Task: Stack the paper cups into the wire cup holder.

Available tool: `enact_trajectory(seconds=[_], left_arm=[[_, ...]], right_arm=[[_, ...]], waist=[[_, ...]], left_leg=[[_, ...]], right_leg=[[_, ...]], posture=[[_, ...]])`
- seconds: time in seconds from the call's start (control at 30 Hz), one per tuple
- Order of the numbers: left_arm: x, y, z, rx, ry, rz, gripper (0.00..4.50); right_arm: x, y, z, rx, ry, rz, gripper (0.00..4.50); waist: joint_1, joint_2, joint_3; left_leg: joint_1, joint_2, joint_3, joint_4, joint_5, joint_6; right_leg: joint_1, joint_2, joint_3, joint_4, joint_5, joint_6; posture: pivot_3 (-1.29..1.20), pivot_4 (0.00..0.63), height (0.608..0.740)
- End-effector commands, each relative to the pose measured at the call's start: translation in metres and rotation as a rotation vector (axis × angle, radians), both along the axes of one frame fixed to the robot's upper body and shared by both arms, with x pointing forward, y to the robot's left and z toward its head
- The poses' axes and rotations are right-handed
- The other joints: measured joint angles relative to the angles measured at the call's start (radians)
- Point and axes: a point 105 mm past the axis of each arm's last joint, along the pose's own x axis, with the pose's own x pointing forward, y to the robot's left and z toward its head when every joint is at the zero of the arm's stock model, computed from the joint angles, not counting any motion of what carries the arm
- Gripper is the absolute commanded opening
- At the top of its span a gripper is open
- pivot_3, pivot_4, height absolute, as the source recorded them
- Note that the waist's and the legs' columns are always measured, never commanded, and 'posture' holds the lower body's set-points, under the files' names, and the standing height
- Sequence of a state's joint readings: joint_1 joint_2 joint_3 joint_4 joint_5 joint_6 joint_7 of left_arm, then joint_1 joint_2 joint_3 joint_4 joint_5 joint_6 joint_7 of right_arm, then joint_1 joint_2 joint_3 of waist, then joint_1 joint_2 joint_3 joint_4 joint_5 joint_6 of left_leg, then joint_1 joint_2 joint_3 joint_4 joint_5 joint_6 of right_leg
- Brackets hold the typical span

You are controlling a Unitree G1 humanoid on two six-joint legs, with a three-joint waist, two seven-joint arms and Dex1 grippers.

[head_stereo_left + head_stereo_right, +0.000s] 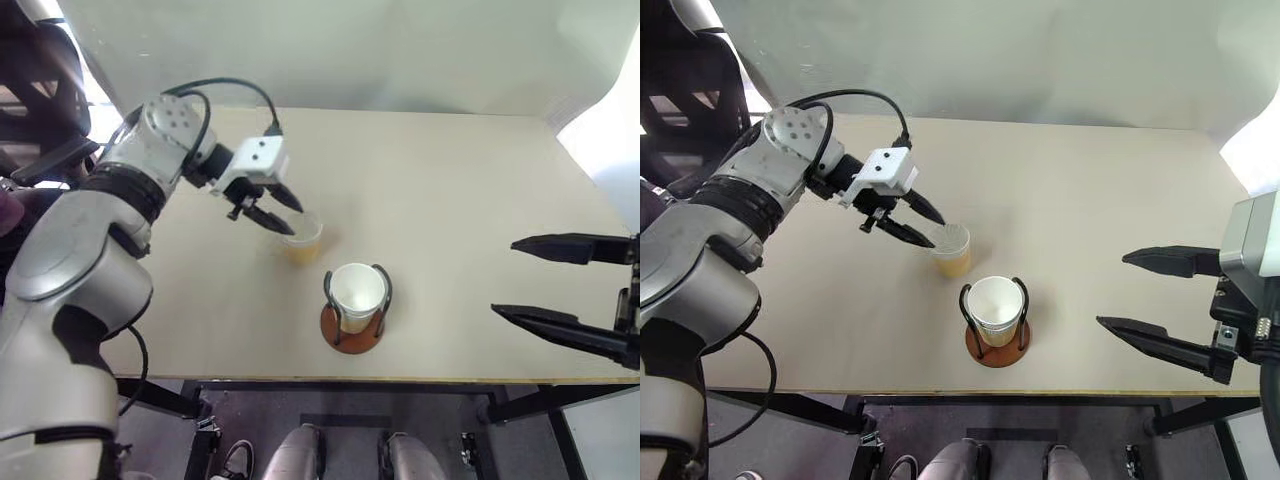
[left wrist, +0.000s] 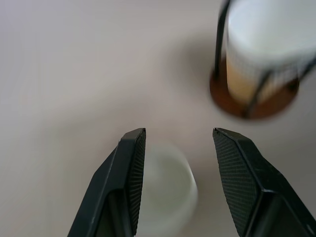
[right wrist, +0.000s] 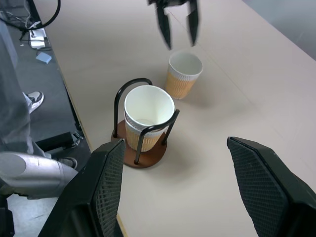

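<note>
So the wire cup holder [image 1: 352, 325] sits close to the near edge of the table [image 1: 480, 200], roughly mid-width, with its rust-brown disc flat on the top and the two dark wire loops standing up. There are paper cups nested in it [image 1: 357, 295], and from the right wrist view it looks like at least two rims stacked, though I can't say the exact count. One more loose cup [image 1: 952, 249] stands upright just beside the holder, a bit further from the near edge and toward the left side. The left gripper [image 1: 917, 222] hangs right over that cup, angled down, jaws apart, with the fingertips just above the rim. In the left wrist view the cup's mouth sits between the two fingers but below them, not pinched. The right gripper [image 1: 520, 280] is well off toward the right edge, jaws spread wide, nothing between them.
</note>
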State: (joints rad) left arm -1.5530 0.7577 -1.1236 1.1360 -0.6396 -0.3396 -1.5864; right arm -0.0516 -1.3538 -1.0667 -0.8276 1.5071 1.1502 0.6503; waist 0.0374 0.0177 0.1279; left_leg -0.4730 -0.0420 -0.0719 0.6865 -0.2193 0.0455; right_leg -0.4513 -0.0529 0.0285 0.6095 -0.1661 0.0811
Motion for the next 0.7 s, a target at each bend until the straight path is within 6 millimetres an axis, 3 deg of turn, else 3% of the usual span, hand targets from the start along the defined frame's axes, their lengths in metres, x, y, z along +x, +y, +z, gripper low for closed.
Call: enact_trajectory(seconds=[0.03, 0.23, 0.5, 0.7], left_arm=[[0.001, 0.005, 0.003, -0.001, 0.001, 0.019, 2.29], [0.005, -0.005, -0.006, -0.056, 0.044, 0.041, 2.29], [0.008, -0.009, -0.041, 0.046, 0.088, 0.034, 2.29], [0.007, -0.018, -0.055, 0.06, 0.109, 0.012, 2.29]], right_arm=[[0.003, -0.002, 0.008, 0.013, -0.037, 0.01, 3.38], [0.005, -0.001, 0.007, 0.008, -0.043, 0.024, 3.38], [0.003, 0.0, 0.007, -0.002, -0.041, 0.022, 3.38], [0.001, 0.0, 0.008, -0.005, -0.039, 0.013, 3.38]], waist=[[0.006, 0.0, 0.0], [0.012, -0.001, -0.001], [0.007, -0.001, -0.001], [0.008, -0.001, -0.001]], left_leg=[[0.0, 0.0, 0.0, 0.0, 0.0, 0.0], [0.001, -0.004, 0.001, 0.001, -0.001, 0.002], [0.002, -0.005, 0.003, 0.002, -0.001, 0.002], [0.001, -0.004, 0.003, 0.005, 0.0, 0.003]], right_leg=[[0.0, -0.001, 0.0, 0.0, 0.0, 0.0], [0.001, -0.002, -0.001, 0.0, 0.0, 0.002], [0.001, -0.002, 0.002, 0.002, -0.002, 0.004], [0.002, -0.002, 0.002, 0.002, 0.0, 0.004]], posture=[[0.0, 0.15, 0.74], [0.0, 0.15, 0.74], [0.0, 0.15, 0.74], [0.0, 0.15, 0.74]])
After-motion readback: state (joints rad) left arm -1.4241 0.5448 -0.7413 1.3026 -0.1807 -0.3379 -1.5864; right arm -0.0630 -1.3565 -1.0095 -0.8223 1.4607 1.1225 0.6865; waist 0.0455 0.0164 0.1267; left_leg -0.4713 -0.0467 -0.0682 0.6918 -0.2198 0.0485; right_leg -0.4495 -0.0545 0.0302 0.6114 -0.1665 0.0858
